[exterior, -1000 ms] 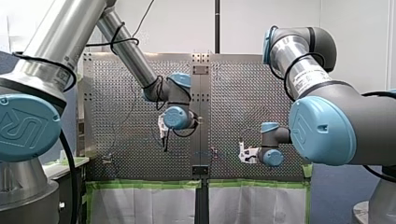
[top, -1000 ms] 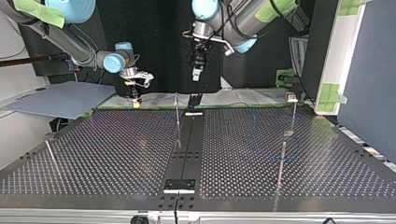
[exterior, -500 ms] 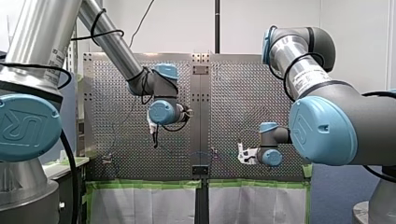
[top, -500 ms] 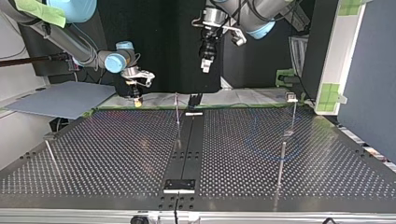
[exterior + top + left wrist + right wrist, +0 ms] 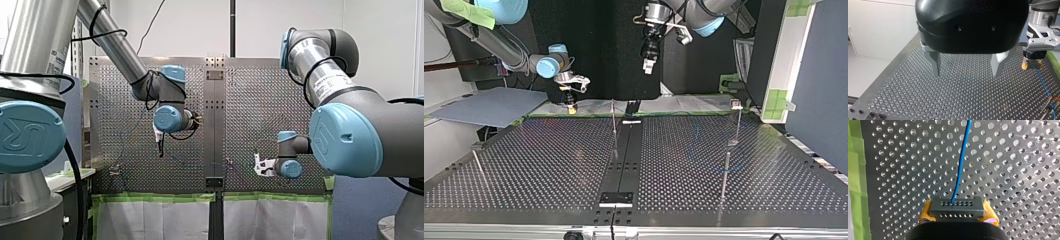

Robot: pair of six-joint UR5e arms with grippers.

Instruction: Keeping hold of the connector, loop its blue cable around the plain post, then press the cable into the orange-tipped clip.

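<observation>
– Connector (image 5: pixel 957 208) grip status, cable handling?
– Right gripper (image 5: pixel 958 213) clamped on it, yellow pads either end, over the perforated table (image 5: pixel 1023 182) at the top view's left. Blue cable (image 5: pixel 960 162) thin, limp, light (won't keep a loop without tension): steer by the connector body
– Left?
– Left gripper (image 5: pixel 966 74) wide open, empty. Posts (image 5: pixel 614 122) too thin to tell the plain one; orange-tipped clip (image 5: pixel 1056 99) just a cut-off speck by the cable's far run, unsure

The perforated metal counter (image 5: pixel 549 165) carries a black strip (image 5: pixel 624 160) down its middle. Thin posts (image 5: pixel 614 125) stand on it, one beside the strip, others towards either side. A blue cable (image 5: pixel 1044 85) seems to trail across its surface.
</observation>
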